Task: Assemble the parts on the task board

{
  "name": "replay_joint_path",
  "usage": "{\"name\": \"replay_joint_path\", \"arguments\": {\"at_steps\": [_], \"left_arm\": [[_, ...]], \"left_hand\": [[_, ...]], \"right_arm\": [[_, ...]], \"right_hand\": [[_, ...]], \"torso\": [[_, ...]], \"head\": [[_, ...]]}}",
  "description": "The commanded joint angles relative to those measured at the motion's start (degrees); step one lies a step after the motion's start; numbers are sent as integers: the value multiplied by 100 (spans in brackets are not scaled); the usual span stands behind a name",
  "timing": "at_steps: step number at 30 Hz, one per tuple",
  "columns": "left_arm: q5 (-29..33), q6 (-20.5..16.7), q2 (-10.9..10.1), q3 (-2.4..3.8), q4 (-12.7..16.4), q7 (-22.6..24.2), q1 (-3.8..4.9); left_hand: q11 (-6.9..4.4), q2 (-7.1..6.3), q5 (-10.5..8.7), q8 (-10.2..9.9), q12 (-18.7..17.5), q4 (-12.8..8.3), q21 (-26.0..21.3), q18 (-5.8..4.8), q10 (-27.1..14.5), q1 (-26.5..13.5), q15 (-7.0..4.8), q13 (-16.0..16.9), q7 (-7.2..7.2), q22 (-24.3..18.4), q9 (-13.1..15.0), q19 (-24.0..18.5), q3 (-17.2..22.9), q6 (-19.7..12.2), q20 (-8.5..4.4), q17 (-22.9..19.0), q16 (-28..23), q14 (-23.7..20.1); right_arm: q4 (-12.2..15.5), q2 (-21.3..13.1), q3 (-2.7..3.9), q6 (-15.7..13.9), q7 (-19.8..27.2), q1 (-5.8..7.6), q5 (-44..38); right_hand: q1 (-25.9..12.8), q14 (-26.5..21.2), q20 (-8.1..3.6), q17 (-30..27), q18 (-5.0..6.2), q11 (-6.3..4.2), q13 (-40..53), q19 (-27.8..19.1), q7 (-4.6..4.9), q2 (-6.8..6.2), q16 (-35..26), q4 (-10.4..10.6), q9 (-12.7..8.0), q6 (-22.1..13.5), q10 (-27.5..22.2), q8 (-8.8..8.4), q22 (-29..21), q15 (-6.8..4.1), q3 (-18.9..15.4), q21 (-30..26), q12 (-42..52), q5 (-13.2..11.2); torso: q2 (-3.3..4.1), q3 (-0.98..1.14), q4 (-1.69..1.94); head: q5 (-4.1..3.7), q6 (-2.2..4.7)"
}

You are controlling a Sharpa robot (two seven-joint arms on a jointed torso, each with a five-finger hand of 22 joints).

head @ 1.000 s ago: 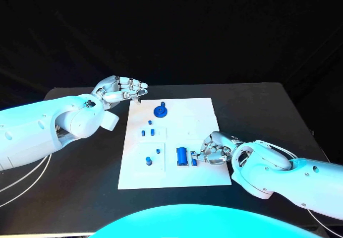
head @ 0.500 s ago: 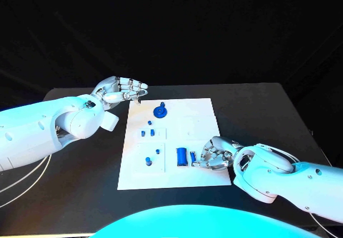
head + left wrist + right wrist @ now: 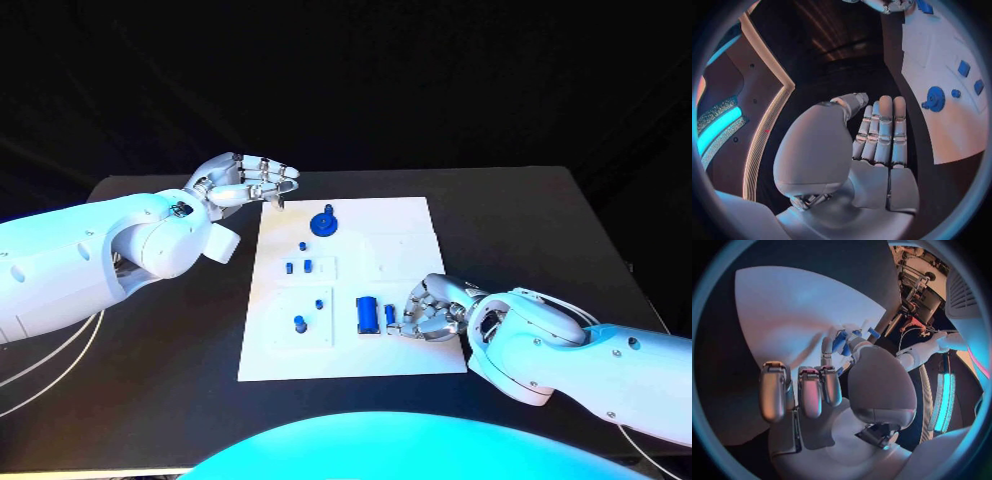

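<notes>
On the black worktop (image 3: 173, 400), the right hand (image 3: 428, 308) at lower right pinches a blue part (image 3: 389, 319) over the white task board (image 3: 404, 355); the left hand (image 3: 245, 182), upper left, is loosely curled, holding nothing.

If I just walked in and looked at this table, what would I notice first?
Probably the white task board in the middle of the black table, dotted with small blue parts such as the round blue part near its far end. Next, the two silver hands: the right robot hand sits on the board's near right part beside a blue block, and the left robot hand hangs curled by the board's far left corner.
</notes>
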Motion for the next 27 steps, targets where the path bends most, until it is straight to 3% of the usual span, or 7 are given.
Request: {"name": "replay_joint_path", "arguments": {"at_steps": [1, 10, 17, 27], "left_arm": [[-23, 98, 8, 3, 8, 28, 3], [-33, 116, 12, 3, 9, 17, 3], [-35, 118, 10, 3, 10, 17, 3], [-36, 111, 4, 2, 8, 23, 3]], "left_hand": [[19, 29, 25, 26, 26, 12, -25, 75, -42, -48, 10, -7, 10, -8, -7, -18, -37, -43, 20, -8, -32, -35], [19, 29, 25, 26, 26, 12, -25, 75, -42, -48, 10, -7, 10, -8, -7, -18, -37, -43, 20, -8, -32, -35], [19, 29, 25, 26, 26, 12, -25, 75, -42, -48, 10, -7, 10, -8, -7, -18, -37, -43, 20, -8, -32, -35], [19, 29, 25, 26, 26, 12, -25, 75, -42, -48, 10, -7, 10, -8, -7, -18, -37, -43, 20, -8, -32, -35]], "right_arm": [[-43, 16, -6, -27, -20, -13, -89], [-104, 53, -5, 103, -19, -14, -94], [-139, 71, -5, 163, -21, -14, -113], [-44, 8, -3, -191, 126, -14, -112]], "right_hand": [[26, 536, -34, 1269, -86, -35, 1144, 325, 15, 55, 12, 34, -7, -9, 350, -18, 1286, -36, -21, -3, -23, 20], [53, 535, -34, 1261, -84, -36, 1145, 322, 12, 46, 9, 16, -10, -15, 350, -22, 1283, -35, -45, -12, -25, 16], [537, 533, -44, 1251, -78, -59, 1144, 313, -16, 62, 4, -98, -36, -30, 345, -51, 1276, -53, 71, -40, -41, 50], [467, 533, -40, 1252, -79, -43, 1143, 313, 7, 24, 4, 27, -52, -14, 344, -64, 1276, -43, 8, -41, -48, 37]], "torso": [[0, 3, -3], [-4, -3, -10], [-8, 6, -4], [-10, 3, -6]], "head": [[0, -4], [2, -1], [-3, 0], [2, 35]]}}
